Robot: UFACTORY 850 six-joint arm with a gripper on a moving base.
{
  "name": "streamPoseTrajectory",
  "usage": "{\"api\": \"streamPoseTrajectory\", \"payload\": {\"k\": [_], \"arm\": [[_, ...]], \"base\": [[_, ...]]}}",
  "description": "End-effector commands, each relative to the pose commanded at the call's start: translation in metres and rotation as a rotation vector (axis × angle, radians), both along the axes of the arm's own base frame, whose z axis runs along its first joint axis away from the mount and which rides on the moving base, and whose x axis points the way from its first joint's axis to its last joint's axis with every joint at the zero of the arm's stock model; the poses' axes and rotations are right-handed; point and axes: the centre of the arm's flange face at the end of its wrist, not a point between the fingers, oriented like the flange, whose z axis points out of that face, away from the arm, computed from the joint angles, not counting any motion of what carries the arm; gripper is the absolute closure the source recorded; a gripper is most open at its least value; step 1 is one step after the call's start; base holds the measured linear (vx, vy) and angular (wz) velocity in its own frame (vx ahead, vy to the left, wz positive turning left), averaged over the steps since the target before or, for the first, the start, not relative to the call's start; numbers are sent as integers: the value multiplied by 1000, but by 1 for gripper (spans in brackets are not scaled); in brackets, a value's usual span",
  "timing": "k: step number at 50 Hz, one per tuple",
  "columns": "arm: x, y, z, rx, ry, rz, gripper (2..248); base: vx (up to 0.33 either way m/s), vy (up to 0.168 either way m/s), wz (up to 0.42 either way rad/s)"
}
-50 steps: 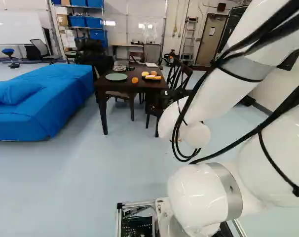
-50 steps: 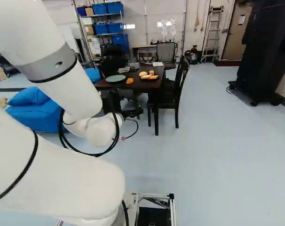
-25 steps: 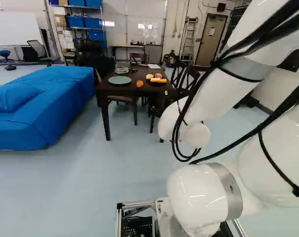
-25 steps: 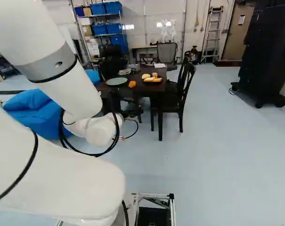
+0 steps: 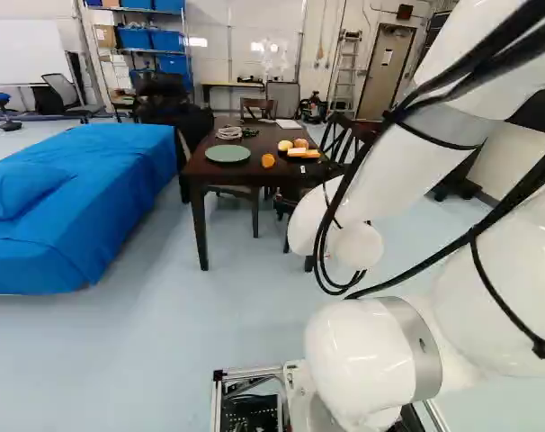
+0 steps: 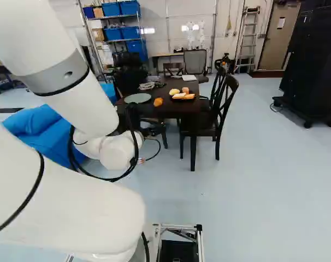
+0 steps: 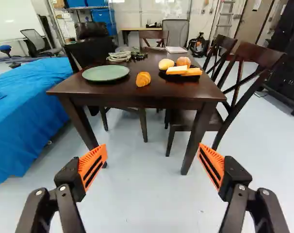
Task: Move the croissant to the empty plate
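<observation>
Pincer (image 6: 159, 130) spread wide, croissant (image 7: 143, 79) ahead on the counter (image 7: 147, 101).
From the pincer (image 7: 153, 148), going left to right: a bed with a blue cover (image 7: 25, 116) lies out past the left finger (image 7: 92, 165); a green plate (image 7: 105, 73) sits ahead and to the left, near the counter's front edge, with a pale coil (image 7: 119, 56) behind it. Then comes the croissant, straight on the counter, ahead of the gap between the fingers and apart from the plate. Next, ahead and a little right, a dark dish (image 7: 199, 77) holds two roundish foods (image 7: 183, 61) behind two slab-like pieces (image 7: 176, 70). A dark wooden chair (image 7: 256, 52) stands beside the counter, beyond the right finger (image 7: 212, 165).
</observation>
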Motion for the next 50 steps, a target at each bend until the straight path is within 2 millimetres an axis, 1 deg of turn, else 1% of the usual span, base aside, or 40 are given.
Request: {"api": "streamPoseTrajectory", "payload": {"k": [22, 50], "arm": [[0, 0, 0, 0, 0, 0, 3], [0, 0, 0, 0, 0, 0, 3]], "base": [[0, -12, -154], [-1, -4, -43]]}}
